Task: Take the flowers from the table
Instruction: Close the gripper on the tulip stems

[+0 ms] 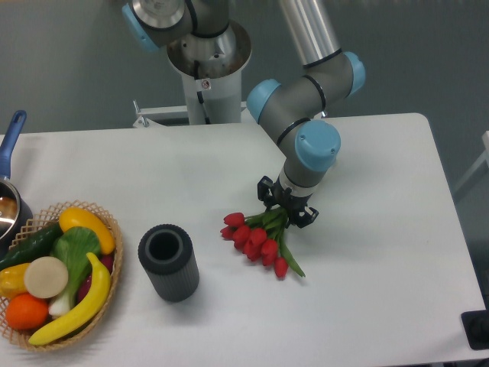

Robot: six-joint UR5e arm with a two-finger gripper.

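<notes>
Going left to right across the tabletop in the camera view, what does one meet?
Pot → basket of fruit and vegetables → dark cylinder → flowers → gripper, partly open around the stems.

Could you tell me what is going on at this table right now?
The UR5e arm has its gripper down over the stem end of the flowers, a bunch of red tulips lying on the white table. The jaws look partly open around the stems, with the blooms resting on the surface. To the left stand a dark cylindrical cup and a basket of fruit and vegetables.
</notes>
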